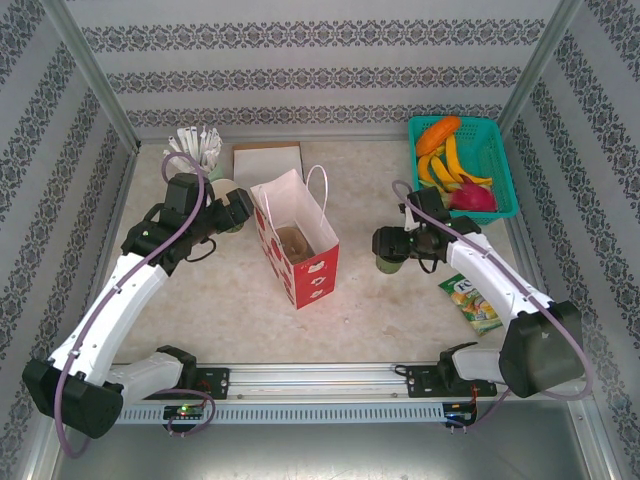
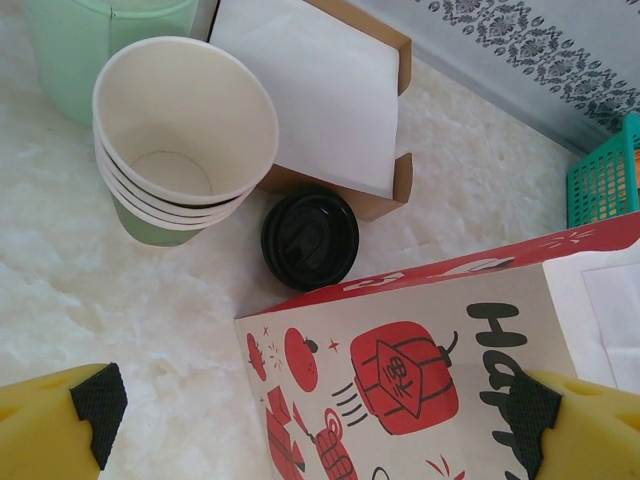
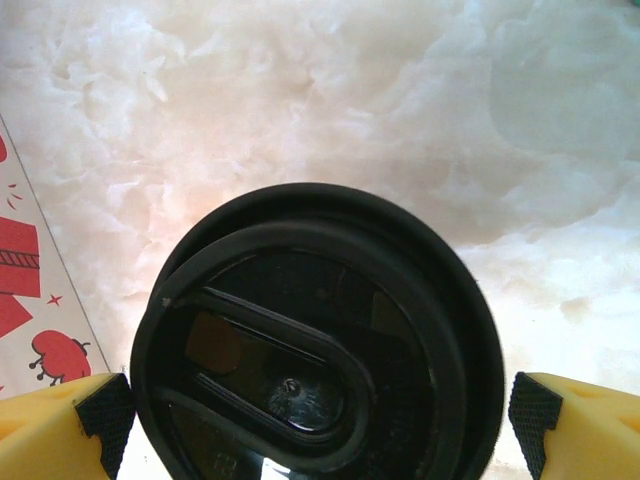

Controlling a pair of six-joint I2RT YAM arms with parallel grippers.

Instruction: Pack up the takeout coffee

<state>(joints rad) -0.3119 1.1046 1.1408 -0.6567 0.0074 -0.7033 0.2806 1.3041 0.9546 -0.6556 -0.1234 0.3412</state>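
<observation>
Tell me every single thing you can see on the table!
takeout coffee: one, green cup with a black lid, right of the bag
paper bag: one, red and white, middle of the table, standing open
cup stack: one stack, cream and green, far left, no lids
loose lid: at least one, black, beside the cup stack
napkin box: one, brown with white paper, behind the bag
stick cup: one, pale green with white sticks, far left corner
basket: one, teal, far right corner
fruit: several, orange, yellow and pink, in the basket
snack packet: one, green, near right
left claw: yellow and black, open, over the bag's edge
right claw: yellow and black, open, either side of the takeout coffee
</observation>
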